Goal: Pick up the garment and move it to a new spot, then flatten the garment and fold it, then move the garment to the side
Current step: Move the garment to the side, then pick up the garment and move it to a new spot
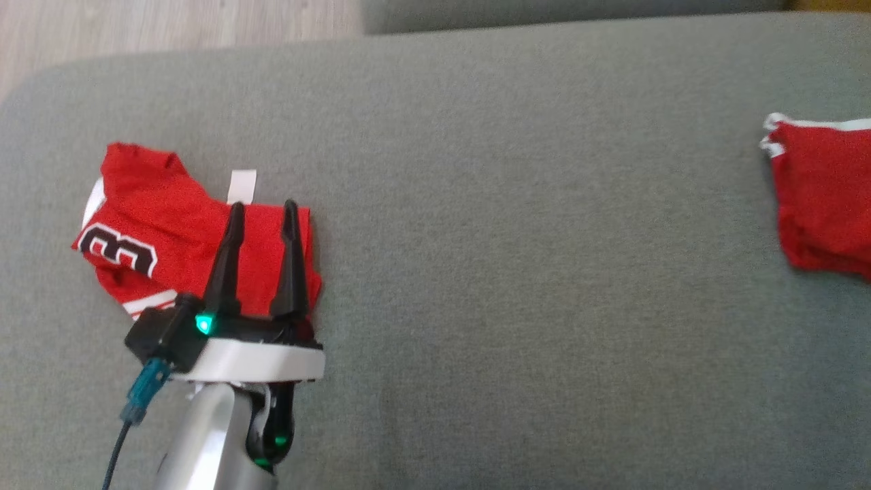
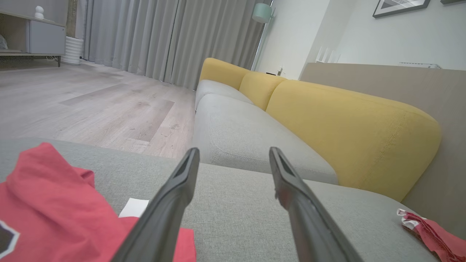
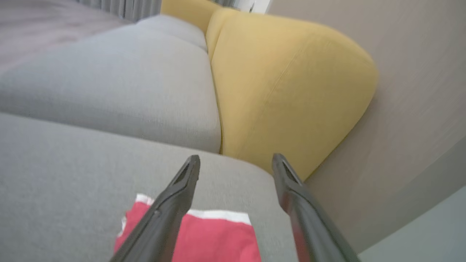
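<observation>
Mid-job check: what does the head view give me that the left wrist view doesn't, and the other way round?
Head view: the full printed numeral on the red garment and the left gripper with its lit housing. Left wrist view: the yellow backrest, curtains and a framed picture. Both: the garment, its white tag, a second red piece on the grey cushion, and the gripper's fingers apart.

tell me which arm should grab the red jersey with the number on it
Left. The left arm's fingers are open right over the numbered jersey. The right arm's fingers sit over the other red garment, far off to the right on the grey cushion.
</observation>
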Robot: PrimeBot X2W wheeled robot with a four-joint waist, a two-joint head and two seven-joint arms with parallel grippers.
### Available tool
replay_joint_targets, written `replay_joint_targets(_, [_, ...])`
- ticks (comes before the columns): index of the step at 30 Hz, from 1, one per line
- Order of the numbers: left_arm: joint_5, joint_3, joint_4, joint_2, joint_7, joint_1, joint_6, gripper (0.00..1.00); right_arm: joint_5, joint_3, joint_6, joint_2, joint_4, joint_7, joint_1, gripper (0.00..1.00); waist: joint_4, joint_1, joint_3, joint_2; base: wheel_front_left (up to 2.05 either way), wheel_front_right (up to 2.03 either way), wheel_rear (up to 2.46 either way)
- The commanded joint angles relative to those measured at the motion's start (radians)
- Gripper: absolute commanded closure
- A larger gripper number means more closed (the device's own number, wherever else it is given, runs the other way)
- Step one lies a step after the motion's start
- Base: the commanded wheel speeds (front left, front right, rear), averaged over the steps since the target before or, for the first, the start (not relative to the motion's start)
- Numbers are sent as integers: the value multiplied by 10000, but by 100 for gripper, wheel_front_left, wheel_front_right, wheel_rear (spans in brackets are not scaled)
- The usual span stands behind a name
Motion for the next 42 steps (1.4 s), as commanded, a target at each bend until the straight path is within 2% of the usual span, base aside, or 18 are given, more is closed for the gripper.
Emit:
replay_joint_targets(1, [89,463,-353,72,-94,17,7,0,124,23,-7,161,-788,-177,81,0,-258,0,-493,0,0,0,0])
replay_joint_targets(14, [279,995,-553,72,-94,819,14,0,1293,539,-7,3217,-5666,255,1929,0,-168,0,-1514,0,0,0,0])
replay_joint_targets(18, [328,992,-523,72,-94,1077,-17,0,1906,1023,-7,3768,-6605,104,2954,0,-20,0,-1690,0,0,0,0])
replay_joint_targets(27, [199,872,-589,72,-94,1604,8,0,2980,1783,-7,3916,-6738,-595,5364,0,171,0,-1996,0,0,0,0])
replay_joint_targets(34, [293,804,-615,72,-94,1910,-16,0,3354,1891,-7,3919,-7192,-654,6285,0,63,0,-2040,0,0,0,0])
replay_joint_targets(42, [430,832,-592,72,-94,1850,25,0,3437,1890,-7,3919,-7418,-657,6488,0,61,0,-2008,0,0,0,0])
